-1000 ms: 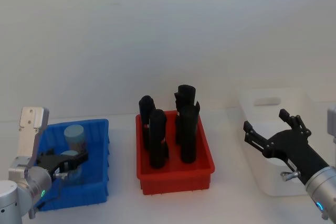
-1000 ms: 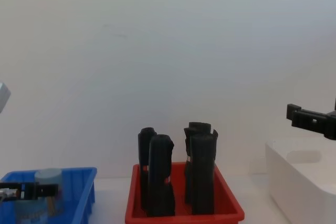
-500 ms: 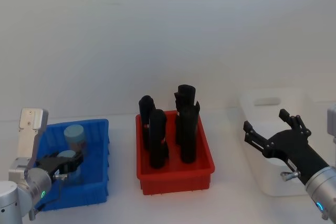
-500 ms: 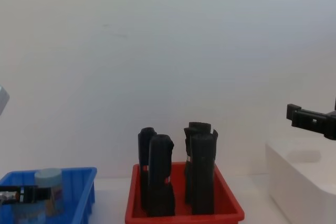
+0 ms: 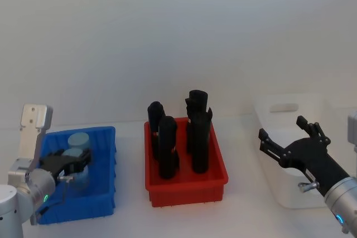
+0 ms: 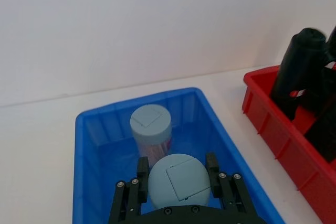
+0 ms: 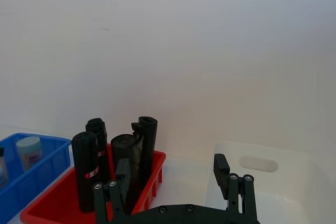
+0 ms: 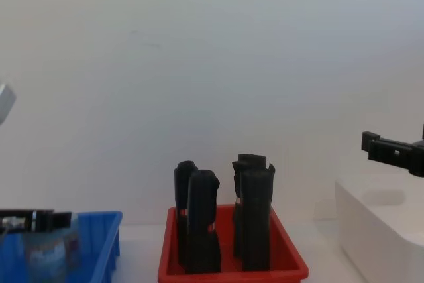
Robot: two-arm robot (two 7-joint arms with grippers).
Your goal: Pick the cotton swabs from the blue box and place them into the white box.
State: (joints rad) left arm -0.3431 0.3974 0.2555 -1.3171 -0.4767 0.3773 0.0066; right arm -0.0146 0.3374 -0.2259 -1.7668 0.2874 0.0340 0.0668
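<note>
Head view: on the left of the counter we see the left pincer clamped on the held tub of cotton swabs inside the blue box. The second tub stands just behind it. The red bin of black pieces sits at centre. The right pincer is spread wide at the near left part of the white box. Left wrist view: the fingers of the left pincer press both sides of the held tub. The second tub is touching or nearly touching it, both within the blue box. We cannot tell whether the held tub rests on the box floor. Right wrist view: the right pincer gapes wide and holds nothing, between the red bin and the white box. Chest view: a finger of the left pincer crosses the top of the held tub, whose body shows inside the blue box. One finger of the right pincer hangs above the white box.
</note>
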